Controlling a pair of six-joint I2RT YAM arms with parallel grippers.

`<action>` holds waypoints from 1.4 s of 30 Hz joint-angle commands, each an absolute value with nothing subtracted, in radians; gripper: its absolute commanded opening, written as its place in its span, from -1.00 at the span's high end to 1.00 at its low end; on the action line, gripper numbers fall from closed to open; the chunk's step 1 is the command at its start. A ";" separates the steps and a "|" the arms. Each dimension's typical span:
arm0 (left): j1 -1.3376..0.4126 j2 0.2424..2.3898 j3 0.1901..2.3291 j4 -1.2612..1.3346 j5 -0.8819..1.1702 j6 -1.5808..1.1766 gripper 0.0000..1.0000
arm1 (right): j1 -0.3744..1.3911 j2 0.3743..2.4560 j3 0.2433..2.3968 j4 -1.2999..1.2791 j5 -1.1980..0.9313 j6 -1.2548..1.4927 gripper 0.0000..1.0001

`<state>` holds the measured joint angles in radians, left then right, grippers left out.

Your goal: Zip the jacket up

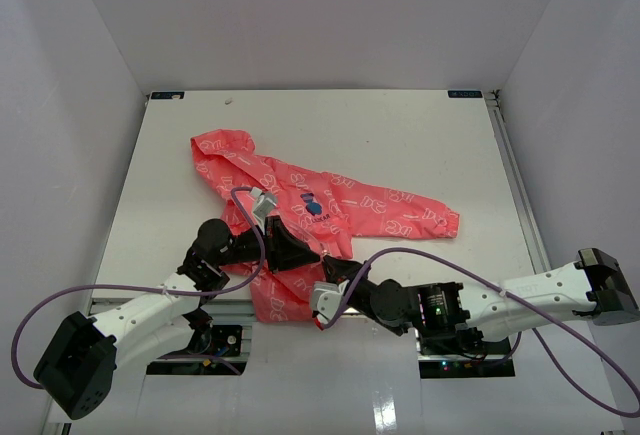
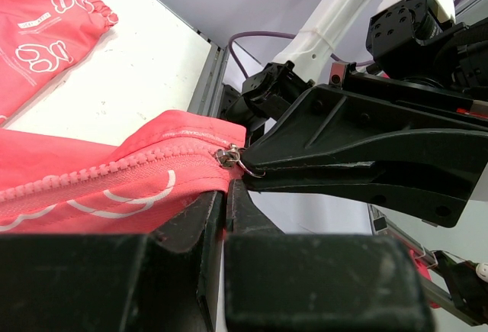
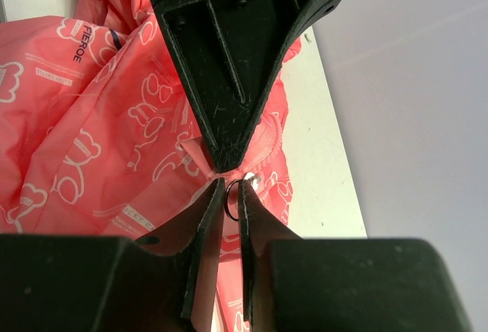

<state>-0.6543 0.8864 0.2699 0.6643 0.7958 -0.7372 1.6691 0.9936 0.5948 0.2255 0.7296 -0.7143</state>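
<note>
1. Lying across the middle of a white table (image 1: 420, 135) is a small coral-pink jacket (image 1: 370, 210) with a white outline print. Its hood points far left, one sleeve stretches right, and the hem faces the near edge.
2. Two robot arms reach in from the near edge and meet tip to tip at the hem.
3. The left gripper (image 2: 226, 195) has its fingers pressed together on the hem fabric just under the end of the zipper, pinning that corner.
4. The right gripper (image 3: 231, 204) reaches in from the right. Its fingers are drawn to a narrow slit around the thin metal pull ring (image 2: 250, 170), which it appears to pinch.
5. A row of pink zipper teeth (image 2: 114, 170) runs away from the hem. Whether the two sides are meshed cannot be told.
6. The small silver slider (image 2: 227, 155) sits at the hem end of the teeth, right beside both sets of fingertips.
7. Judging by the slider's place, both grips are set and the zipping itself has barely begun.
8. The next move likely calls for the right gripper to draw the ring along the teeth toward the collar. The left would need to hold the hem taut so the thin fabric does not bunch or the ring slip free.
</note>
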 commanded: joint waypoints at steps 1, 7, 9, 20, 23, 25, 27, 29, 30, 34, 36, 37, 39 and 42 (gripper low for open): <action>-0.664 0.873 0.268 0.643 0.850 -0.730 1.00 | 1.655 0.958 0.659 0.257 0.793 -0.707 0.69; -0.664 0.879 0.270 0.625 0.843 -0.701 1.00 | 1.655 0.944 0.668 0.246 0.785 -0.692 0.81; -0.664 0.882 0.269 0.618 0.840 -0.693 1.00 | 1.655 0.937 0.675 0.241 0.785 -0.690 0.82; -0.664 0.879 0.268 0.611 0.833 -0.684 1.00 | 1.655 0.942 0.675 0.238 0.791 -0.680 0.85; -0.664 0.881 0.266 0.624 0.841 -0.684 1.00 | 1.655 0.945 0.676 0.238 0.787 -0.681 0.85; -0.664 0.881 0.262 0.636 0.847 -0.685 1.00 | 1.649 0.947 0.675 0.244 0.782 -0.685 0.85; -0.664 0.882 0.253 0.647 0.848 -0.691 1.00 | 1.635 0.952 0.669 0.258 0.772 -0.697 0.85; -0.664 0.891 0.253 0.653 0.853 -0.693 1.00 | 1.613 0.961 0.663 0.292 0.753 -0.710 0.85; -0.664 0.896 0.253 0.656 0.855 -0.694 1.00 | 1.602 0.967 0.661 0.310 0.742 -0.717 0.85; -0.664 0.913 0.251 0.666 0.861 -0.697 1.00 | 1.565 1.002 0.664 0.371 0.706 -0.741 0.85; -0.665 0.915 0.250 0.666 0.860 -0.700 1.00 | 1.535 1.019 0.673 0.382 0.683 -0.743 0.85; -0.666 0.917 0.250 0.666 0.859 -0.701 1.00 | 1.523 1.026 0.675 0.391 0.674 -0.746 0.85; -0.665 0.929 0.254 0.666 0.864 -0.706 1.00 | 1.513 1.034 0.671 0.409 0.661 -0.765 0.85; -0.667 0.952 0.258 0.672 0.874 -0.719 1.00 | 1.491 1.037 0.664 0.459 0.639 -0.788 0.85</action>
